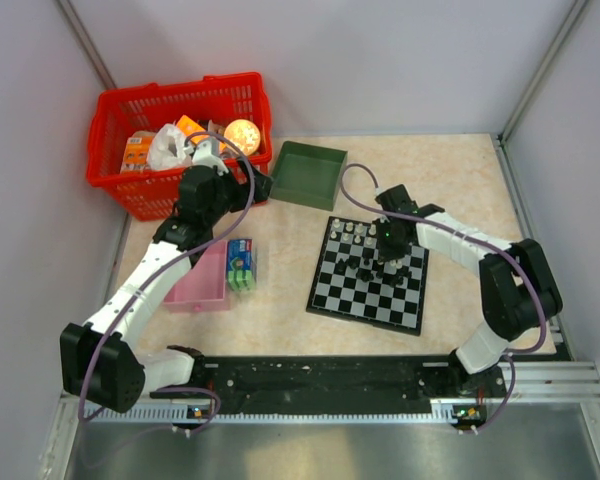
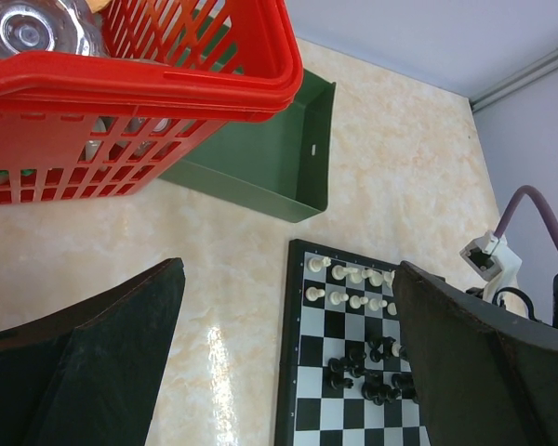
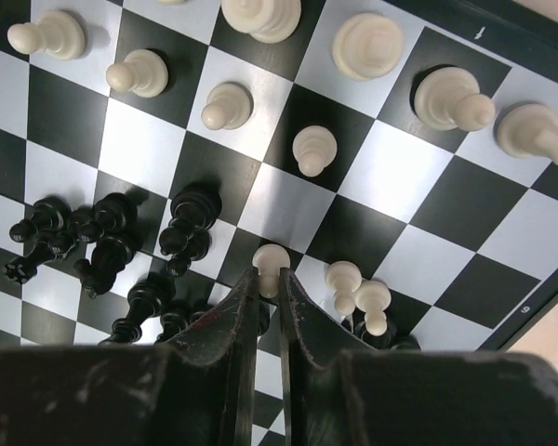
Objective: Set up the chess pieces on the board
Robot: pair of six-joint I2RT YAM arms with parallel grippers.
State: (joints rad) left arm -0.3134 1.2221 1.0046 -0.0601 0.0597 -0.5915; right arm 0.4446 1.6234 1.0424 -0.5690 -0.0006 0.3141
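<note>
The board (image 1: 365, 300) lies at centre right, and shows in the left wrist view (image 2: 308, 370) and the right wrist view (image 3: 149, 153). White chess pieces (image 3: 223, 104) stand in two rows at its far edge. Black pieces (image 3: 112, 243) lie and stand in a jumble at mid-board. My right gripper (image 3: 269, 277) is shut on a white pawn (image 3: 271, 260) just over the board, beside two more white pawns (image 3: 358, 288). In the top view the right gripper (image 1: 382, 262) is over the board's middle. My left gripper (image 2: 288, 269) is open and empty, left of the board near the green tray.
A red basket (image 1: 180, 140) full of items stands at the back left. The green tray (image 1: 308, 172) is beside it. A pink tray (image 1: 198, 290) and a small green-blue box (image 1: 240, 265) lie left of the board. Grey walls enclose the table.
</note>
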